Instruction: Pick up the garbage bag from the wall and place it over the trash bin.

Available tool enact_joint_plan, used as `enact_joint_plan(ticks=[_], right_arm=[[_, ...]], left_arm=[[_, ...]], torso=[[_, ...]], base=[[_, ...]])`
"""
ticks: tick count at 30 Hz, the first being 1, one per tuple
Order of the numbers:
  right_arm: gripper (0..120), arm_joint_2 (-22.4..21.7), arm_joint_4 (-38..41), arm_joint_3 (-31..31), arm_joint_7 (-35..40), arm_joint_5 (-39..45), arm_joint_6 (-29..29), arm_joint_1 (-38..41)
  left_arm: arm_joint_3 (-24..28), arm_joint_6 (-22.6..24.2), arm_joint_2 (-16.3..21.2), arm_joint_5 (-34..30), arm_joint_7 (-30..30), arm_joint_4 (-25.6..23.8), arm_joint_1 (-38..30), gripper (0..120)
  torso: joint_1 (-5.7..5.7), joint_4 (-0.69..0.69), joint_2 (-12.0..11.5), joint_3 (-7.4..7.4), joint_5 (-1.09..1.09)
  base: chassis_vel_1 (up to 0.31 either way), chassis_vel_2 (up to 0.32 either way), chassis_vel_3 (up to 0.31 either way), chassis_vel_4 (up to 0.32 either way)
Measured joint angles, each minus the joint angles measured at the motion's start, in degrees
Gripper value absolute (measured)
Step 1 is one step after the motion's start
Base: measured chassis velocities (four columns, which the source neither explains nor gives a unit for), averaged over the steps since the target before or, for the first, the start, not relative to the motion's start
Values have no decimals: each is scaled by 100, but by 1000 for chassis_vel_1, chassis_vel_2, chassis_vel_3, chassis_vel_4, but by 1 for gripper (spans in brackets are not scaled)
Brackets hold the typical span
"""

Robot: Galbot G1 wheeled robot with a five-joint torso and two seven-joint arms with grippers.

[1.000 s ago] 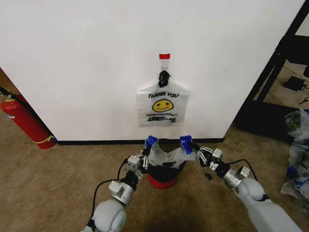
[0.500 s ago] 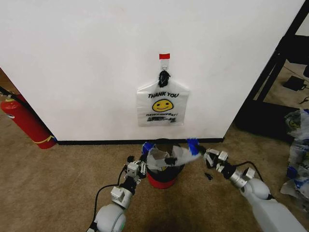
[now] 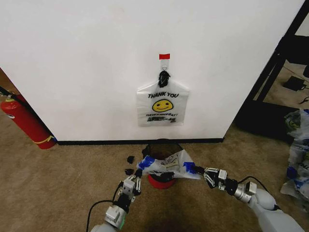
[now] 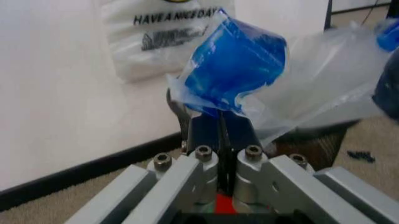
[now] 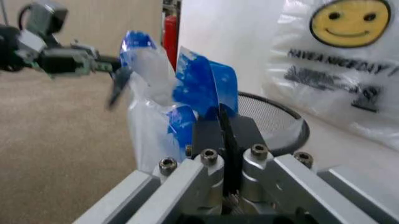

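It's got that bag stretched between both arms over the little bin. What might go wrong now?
The thin garbage bag is pulled taut between the left gripper and right gripper, each pinching a blue handle patch, so it might tear or slip free. It lies across the trash bin, and a tug may tip the bin.

Floor: tan short-pile carpet (image 3: 63,179), evenly lit. A black baseboard (image 3: 96,142) runs along the foot of the far white partition. Far left: a red fire extinguisher (image 3: 25,122) with a yellow band stands on the carpet, upright beside the partition edge. Right: a black metal frame (image 3: 277,67) rises diagonally. Right edge: crumpled clear plastic bags (image 3: 298,154) lie on the floor.
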Motion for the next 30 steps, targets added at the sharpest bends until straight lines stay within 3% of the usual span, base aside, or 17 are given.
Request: enact_joint_plan(ticks=[9,17,23,30], right_arm=[[0,-325,583,-49,-414,450,270,-599],[0,-500,617,52,-853,288,222,-853],[0,-285,-245,154,-1178,-132,499,-331],[0,-186,-1058,153,-1222,-207,659,223]], left_arm=[[27,-190,105,145,-5,107,153,0],[112,-233,41,248,1,277,106,0],[155,-166,-207,291,12,555,-161,0],[149,-95,-237,342,16,730,-248,0]], torso=[[0,0,0,0,-1],[0,0,0,0,0],[1,0,0,1,2],[1,0,0,1,1]], base=[[0,0,0,0],[0,0,0,0],[0,0,0,0],[0,0,0,0]])
